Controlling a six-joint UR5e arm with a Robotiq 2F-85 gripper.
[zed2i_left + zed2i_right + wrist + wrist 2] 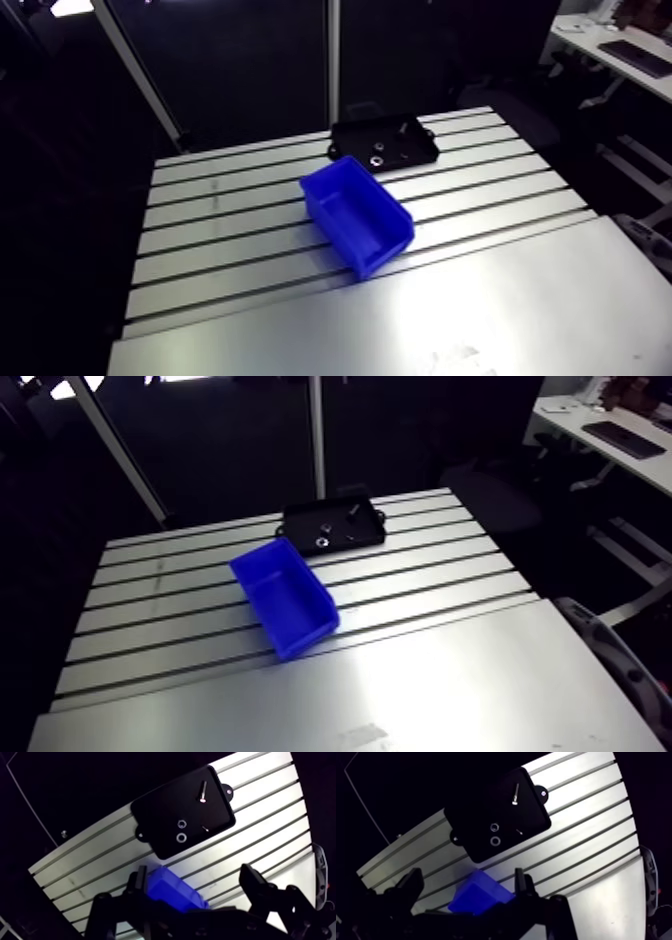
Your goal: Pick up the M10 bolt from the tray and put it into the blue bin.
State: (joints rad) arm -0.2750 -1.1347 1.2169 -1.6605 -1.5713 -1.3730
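The M10 bolt [202, 792] is seen lying flat in the black tray [165, 812], which is set against the far edge of the desk [500, 300]; within the tray it is found in the part farthest from the blue bin [172, 889], well apart from two small metal rings [180, 838] and a tiny dark piece that cannot be made out. The bin is placed near the middle of the desk, just beside the tray on its near side, with its open top upward. The bolt is judged to be steel: stiff, small but dense for its size, smooth, and liable to roll or to slip between hard fingers, though not fragile. It is best taken across the shank, close to the head, so that it cannot pivot; which end carries the head is hard to tell, though one end shows brighter. In the wrist view the gripper [194, 873] is held high above the desk, over the bin, with the bolt well ahead of it. Its fingers [255, 884] are spread wide apart; nothing is held between them and nothing is touched. The bolt is therefore judged not yet picked up.
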